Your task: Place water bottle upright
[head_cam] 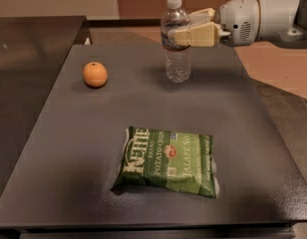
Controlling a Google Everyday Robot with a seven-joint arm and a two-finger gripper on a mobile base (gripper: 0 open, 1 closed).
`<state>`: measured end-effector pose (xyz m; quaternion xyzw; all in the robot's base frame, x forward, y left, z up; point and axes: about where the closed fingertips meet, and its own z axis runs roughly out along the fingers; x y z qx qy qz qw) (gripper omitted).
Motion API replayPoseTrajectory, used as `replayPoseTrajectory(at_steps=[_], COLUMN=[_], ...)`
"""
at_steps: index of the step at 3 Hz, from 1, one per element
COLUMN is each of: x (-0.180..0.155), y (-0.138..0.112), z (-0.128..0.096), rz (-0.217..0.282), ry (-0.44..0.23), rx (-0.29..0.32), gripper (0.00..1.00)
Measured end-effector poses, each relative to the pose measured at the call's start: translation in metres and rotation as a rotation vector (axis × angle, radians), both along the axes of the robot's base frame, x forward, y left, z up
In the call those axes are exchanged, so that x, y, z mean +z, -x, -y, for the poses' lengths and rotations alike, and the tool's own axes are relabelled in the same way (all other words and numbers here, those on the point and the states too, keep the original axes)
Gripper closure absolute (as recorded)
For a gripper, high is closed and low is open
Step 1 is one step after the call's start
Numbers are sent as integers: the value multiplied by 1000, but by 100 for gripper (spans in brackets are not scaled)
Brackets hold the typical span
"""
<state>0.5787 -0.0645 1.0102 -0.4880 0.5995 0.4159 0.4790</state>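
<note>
Pincer (182,29) clasps upright water bottle (177,63) near far edge of dark tabletop (143,103).

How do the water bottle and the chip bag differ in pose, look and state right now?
The water bottle is held upright near the table's far edge; the chip bag lies flat near the front. The bottle is clear with a white cap; the bag is green and printed. The gripper, reaching in from the right, clasps the bottle at its label; nothing touches the bag. Only the bag rests on the dark table; the bottle is held just above it.
</note>
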Motion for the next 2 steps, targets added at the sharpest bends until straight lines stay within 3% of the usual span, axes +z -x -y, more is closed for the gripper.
replayPoseTrajectory(at_steps=[2], x=[-27], y=[-13], z=[23], rz=[-47], ry=[-36], rx=[-33], gripper=[100])
